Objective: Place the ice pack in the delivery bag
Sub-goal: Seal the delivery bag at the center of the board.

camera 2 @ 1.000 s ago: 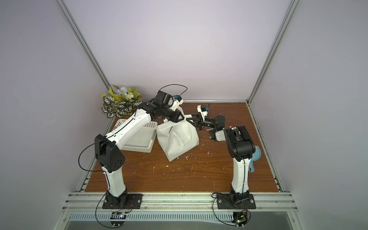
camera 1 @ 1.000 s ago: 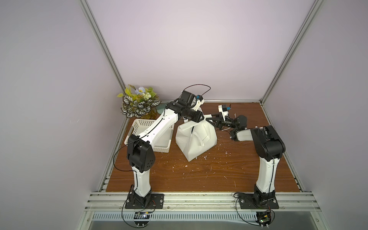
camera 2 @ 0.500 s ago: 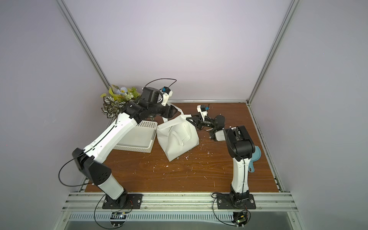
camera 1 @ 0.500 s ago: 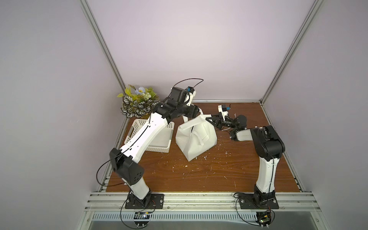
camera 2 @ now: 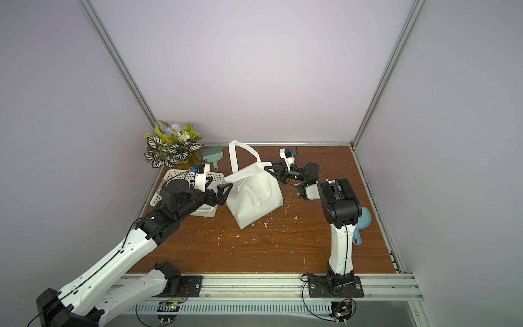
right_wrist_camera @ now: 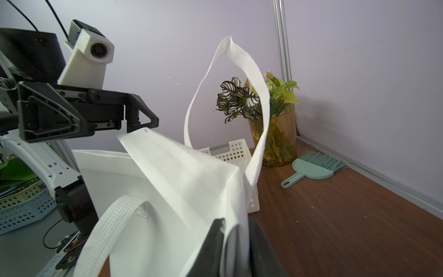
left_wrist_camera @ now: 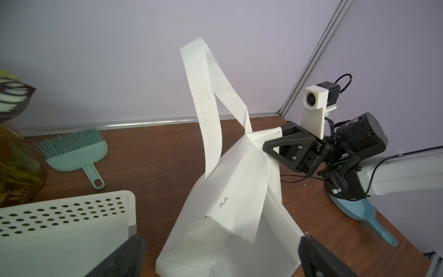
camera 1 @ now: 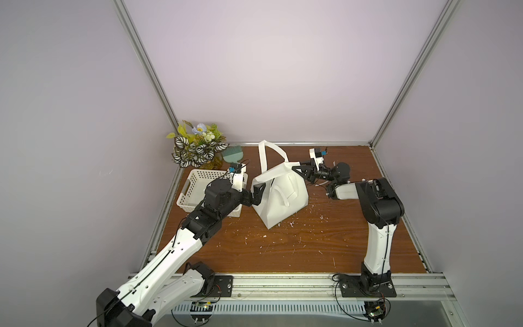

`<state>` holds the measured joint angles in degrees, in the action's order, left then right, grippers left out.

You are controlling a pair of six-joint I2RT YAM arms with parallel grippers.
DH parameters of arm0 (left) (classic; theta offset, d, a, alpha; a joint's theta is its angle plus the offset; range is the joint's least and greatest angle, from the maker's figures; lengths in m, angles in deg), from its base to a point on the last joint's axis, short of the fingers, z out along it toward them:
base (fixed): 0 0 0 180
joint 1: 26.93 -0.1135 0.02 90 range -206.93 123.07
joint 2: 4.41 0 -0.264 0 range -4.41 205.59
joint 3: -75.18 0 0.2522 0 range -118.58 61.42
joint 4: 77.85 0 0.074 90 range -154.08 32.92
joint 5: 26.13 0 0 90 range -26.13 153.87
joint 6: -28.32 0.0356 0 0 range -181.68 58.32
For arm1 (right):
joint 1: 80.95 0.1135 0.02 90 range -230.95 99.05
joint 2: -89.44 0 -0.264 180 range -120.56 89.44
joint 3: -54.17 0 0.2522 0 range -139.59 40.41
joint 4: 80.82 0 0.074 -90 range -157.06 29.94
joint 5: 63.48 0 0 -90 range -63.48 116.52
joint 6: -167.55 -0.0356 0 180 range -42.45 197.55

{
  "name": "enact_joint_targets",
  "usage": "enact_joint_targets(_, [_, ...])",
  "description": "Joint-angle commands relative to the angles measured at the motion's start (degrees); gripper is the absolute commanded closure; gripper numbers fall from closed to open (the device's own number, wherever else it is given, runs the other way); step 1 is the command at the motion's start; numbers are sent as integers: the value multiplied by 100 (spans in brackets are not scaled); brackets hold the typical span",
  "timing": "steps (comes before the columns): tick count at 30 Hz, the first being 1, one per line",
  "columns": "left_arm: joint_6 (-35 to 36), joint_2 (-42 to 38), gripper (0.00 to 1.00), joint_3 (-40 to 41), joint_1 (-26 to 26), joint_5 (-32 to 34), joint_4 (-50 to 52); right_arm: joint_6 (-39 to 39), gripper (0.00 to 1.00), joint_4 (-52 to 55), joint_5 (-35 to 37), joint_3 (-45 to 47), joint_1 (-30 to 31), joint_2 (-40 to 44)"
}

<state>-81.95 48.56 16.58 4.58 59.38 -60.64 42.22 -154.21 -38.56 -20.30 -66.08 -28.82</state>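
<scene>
Beside delivery bag (camera 1: 280, 198), left hand (camera 1: 258, 194) raised, wide (empty), right hand (camera 1: 298, 169) pinching it.

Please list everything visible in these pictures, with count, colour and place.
table: one, brown wood, strewn with white crumbs.
bag: one, white, middle of the table.
basket: one, white, beside the bag, left arm's side.
plant: one, green with striped leaves, far corner behind the basket.
brush: one, pale green, beside the plant.
scoop: one, blue, table edge, behind the right arm.
ice pack: none seen.
left gripper: one, black, open, at the bag's flap.
right gripper: one, black, shut on the bag's top corner.
</scene>
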Motion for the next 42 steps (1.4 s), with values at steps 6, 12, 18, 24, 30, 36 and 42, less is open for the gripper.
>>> enact_joint_targets(6, [-422, 214, 0, 538, 257, -265, -1004, 86, 78, 65, -75, -187, -1, 13])
enact_joint_targets(12, [-104, 529, 0, 542, 651, -262, -1089, 158, 78, 146, -75, -188, -2, 21])
enact_joint_targets(18, [13, 217, 0, 645, 681, -184, -1170, 159, 78, 155, -75, -204, 1, 22])
enact_joint_targets(24, [-1, 272, 0, 552, 681, -248, -770, 123, 78, 108, -66, -231, -1, 2])
enact_joint_targets(30, [309, 796, 0, 286, 673, 817, -582, 88, 78, 76, -76, -162, -2, 43])
enact_joint_targets(36, [712, 996, 0, 274, 532, 1028, -969, 105, 78, 78, -93, -123, 3, 90])
enact_joint_targets(42, [934, 902, 7, 531, 59, 124, -1561, 80, 78, 76, -101, -127, -2, 109])
